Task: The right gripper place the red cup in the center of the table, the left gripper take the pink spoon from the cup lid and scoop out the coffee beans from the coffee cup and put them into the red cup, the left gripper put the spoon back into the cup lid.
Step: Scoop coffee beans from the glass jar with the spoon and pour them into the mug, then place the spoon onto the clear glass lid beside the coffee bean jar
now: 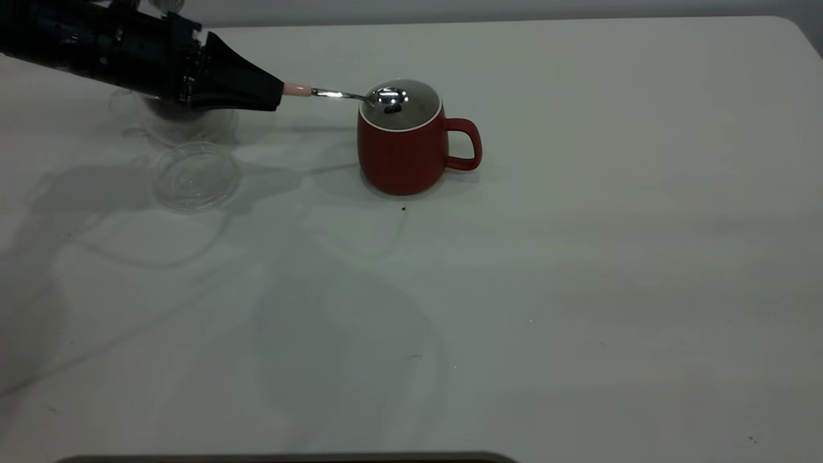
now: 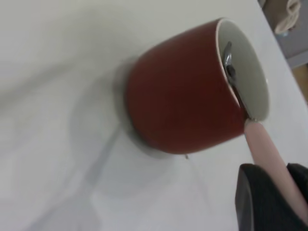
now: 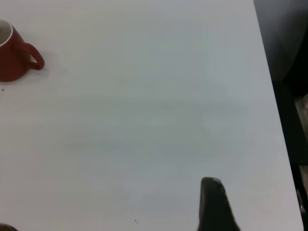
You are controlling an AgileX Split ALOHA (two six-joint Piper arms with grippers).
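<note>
Left end effector [image 1: 273,95], clamped on the pink spoon [image 1: 350,95], holds 1 coffee bean [image 1: 392,108] over the red cup [image 1: 405,151] near the desk's [image 1: 578,257] far edge; tipping's next, while the right end effector is part open, though whether it's moving I cannot tell.

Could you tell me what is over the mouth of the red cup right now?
The pink spoon's bowl, held by the left hand, carries one coffee bean above the red cup. The cup's bottom is hidden.

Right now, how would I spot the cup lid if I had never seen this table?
Start at the red cup near the middle of the white table. Look toward the left arm's side: a flat, round, transparent cup lid lies in front of the clear glass coffee cup. Unlike both cups, it is a low disc, empty.
</note>
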